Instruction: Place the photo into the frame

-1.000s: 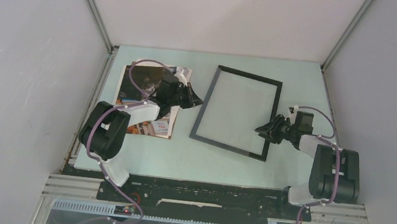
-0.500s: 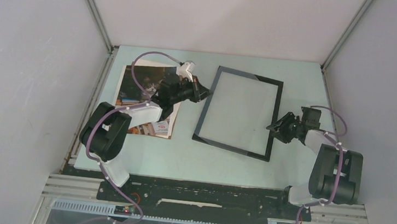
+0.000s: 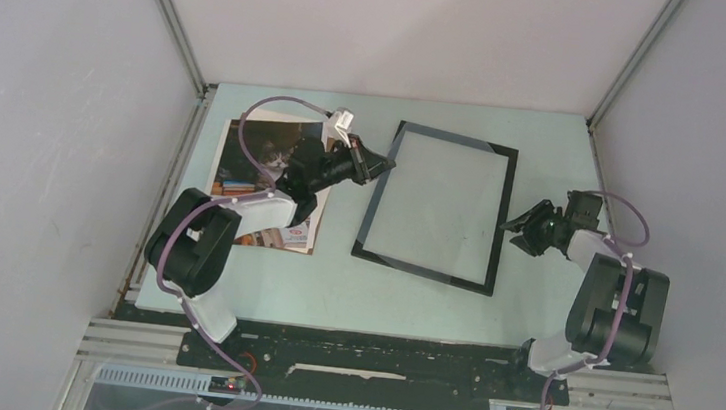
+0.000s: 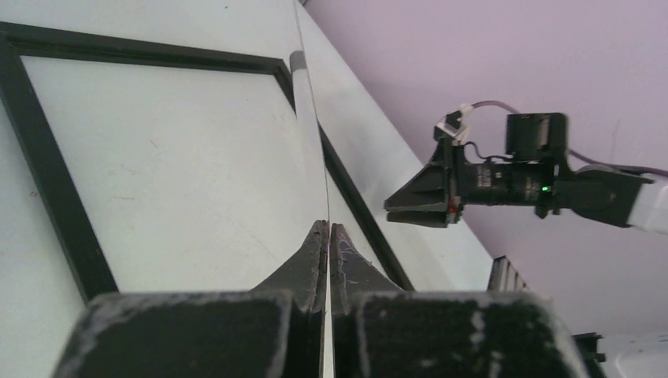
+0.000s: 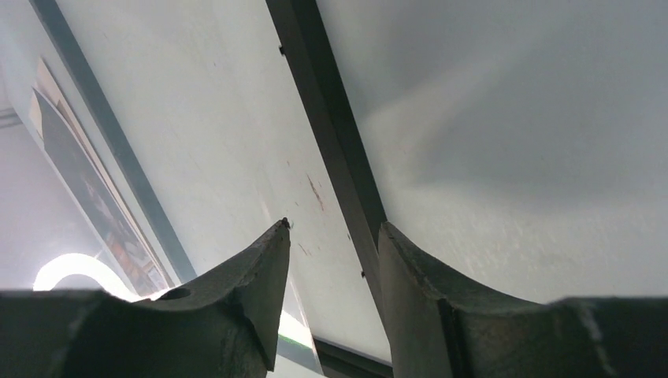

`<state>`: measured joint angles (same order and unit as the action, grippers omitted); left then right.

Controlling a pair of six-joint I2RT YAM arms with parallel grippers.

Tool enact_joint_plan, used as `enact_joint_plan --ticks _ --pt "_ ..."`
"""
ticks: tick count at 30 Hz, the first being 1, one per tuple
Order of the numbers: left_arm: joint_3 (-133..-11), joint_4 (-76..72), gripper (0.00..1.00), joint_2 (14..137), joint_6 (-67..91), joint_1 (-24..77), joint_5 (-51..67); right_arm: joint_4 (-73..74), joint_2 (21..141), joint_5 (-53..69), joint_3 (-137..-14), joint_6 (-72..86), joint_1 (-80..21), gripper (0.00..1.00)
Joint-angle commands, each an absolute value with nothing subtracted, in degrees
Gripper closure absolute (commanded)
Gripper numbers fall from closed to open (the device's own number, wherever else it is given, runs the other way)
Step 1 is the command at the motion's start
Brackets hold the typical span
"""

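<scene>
The black frame (image 3: 501, 218) lies flat in the middle of the table, with a pale inside. The photo (image 3: 243, 158), dark with a grey cat, lies to its left, partly under my left arm. My left gripper (image 3: 383, 165) is at the frame's upper left corner. It is shut on the edge of a thin clear sheet (image 4: 313, 134), seen edge-on in the left wrist view, where the gripper (image 4: 328, 227) pinches it. My right gripper (image 3: 516, 225) is open beside the frame's right edge. In the right wrist view the gripper (image 5: 335, 228) has its jaws either side of the black frame edge (image 5: 331, 134).
Grey walls close in the pale green table (image 3: 330, 292) on three sides. The arm bases and a black rail (image 3: 374, 357) run along the near edge. A strip of the photo shows at the far left of the right wrist view (image 5: 87, 189).
My left gripper has risen near the frame's upper left corner, and the sheet's left side now lifts. My right gripper has drawn back to the right, off the frame.
</scene>
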<state>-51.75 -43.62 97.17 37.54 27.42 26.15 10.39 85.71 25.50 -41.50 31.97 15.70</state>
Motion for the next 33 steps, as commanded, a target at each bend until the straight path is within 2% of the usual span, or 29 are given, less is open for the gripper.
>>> enact_joint_plan --ticks 1,14,33 --pt "-53.68 -49.70 1.00 97.89 44.36 27.95 26.87 8.54 89.18 26.25 -45.00 31.86 15.64 0.48" --pt "-58.98 -53.52 1.00 107.02 57.92 28.65 25.33 6.95 95.65 28.16 -47.67 32.24 14.91 0.58" --pt "-62.63 -53.27 1.00 113.43 64.82 28.74 20.96 5.43 97.58 29.70 -47.99 32.92 13.71 0.67"
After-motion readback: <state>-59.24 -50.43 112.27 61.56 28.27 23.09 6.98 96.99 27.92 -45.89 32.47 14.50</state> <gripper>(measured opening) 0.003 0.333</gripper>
